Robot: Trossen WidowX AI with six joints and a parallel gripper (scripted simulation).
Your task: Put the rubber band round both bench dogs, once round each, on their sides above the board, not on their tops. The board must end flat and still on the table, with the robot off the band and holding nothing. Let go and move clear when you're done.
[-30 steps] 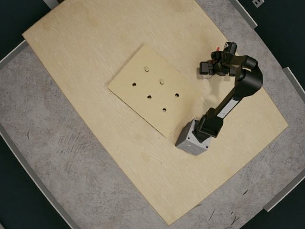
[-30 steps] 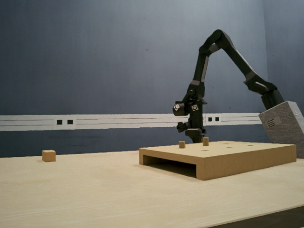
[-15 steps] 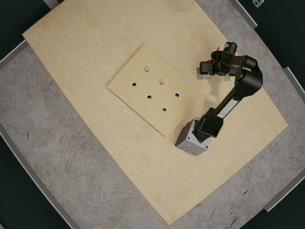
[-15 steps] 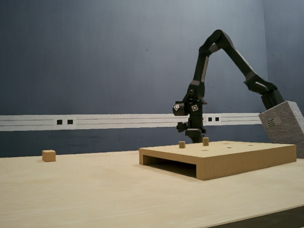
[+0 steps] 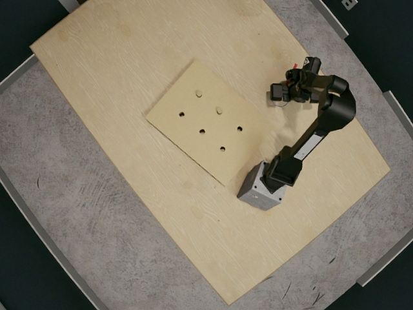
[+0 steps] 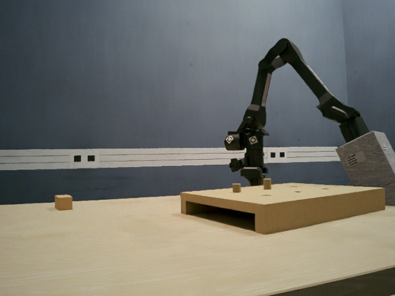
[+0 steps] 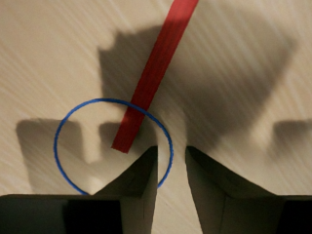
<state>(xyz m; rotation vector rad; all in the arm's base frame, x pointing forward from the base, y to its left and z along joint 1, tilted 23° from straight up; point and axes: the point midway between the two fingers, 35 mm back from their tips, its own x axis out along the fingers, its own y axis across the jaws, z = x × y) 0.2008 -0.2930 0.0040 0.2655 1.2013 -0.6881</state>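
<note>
Top view: our claw (image 5: 274, 100) hangs low over the counter (image 5: 116, 50), off the board (image 5: 186, 100), which lies well off to its side. Both dogs (image 5: 199, 93) (image 5: 219, 110) stand bare on it.

Exterior: the claw's tips are hidden behind the board, in line with the gap between the dogs, well beyond them.

Wrist: the band (image 7: 93, 100) lies flat on the counter right under the claw. One finger (image 7: 141, 171) is over the loop and one strand runs in the gap between them. The claw is only narrowly parted and grips nothing. A red strip (image 7: 155, 73) lies across the band just ahead.
</note>
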